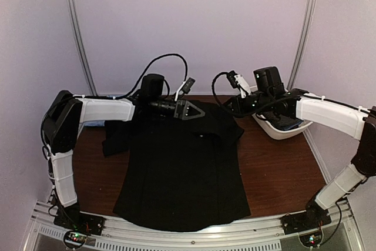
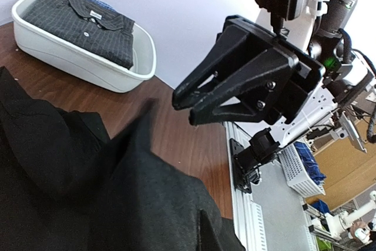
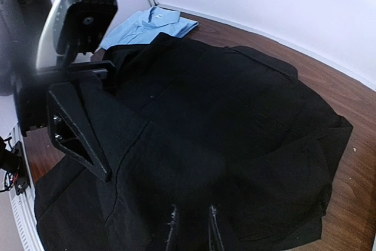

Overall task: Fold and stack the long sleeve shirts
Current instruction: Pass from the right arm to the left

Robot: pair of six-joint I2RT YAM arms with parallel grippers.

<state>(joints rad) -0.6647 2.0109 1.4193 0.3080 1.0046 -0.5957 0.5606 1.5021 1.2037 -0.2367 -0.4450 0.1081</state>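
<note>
The left hand [image 2: 185,110] is shut and the right hand [image 3: 191,227] slightly apart, both over the far end of the black shirt [image 1: 182,174], which lies spread on the tabletop [image 1: 282,163], hem at the near edge. It is probably light and limp; pinch the shoulder seams.

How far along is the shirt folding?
Done: the light blue shirt lies folded at the table's left.
In hand: the black shirt is spread wide, not yet folded small. The left gripper is shut, apparently on its cloth. The right gripper is slightly open and holds nothing.
Left: finish folding it, then stack it.
Unclear: a checked shirt lies folded in the white tub, either finished or waiting.
</note>
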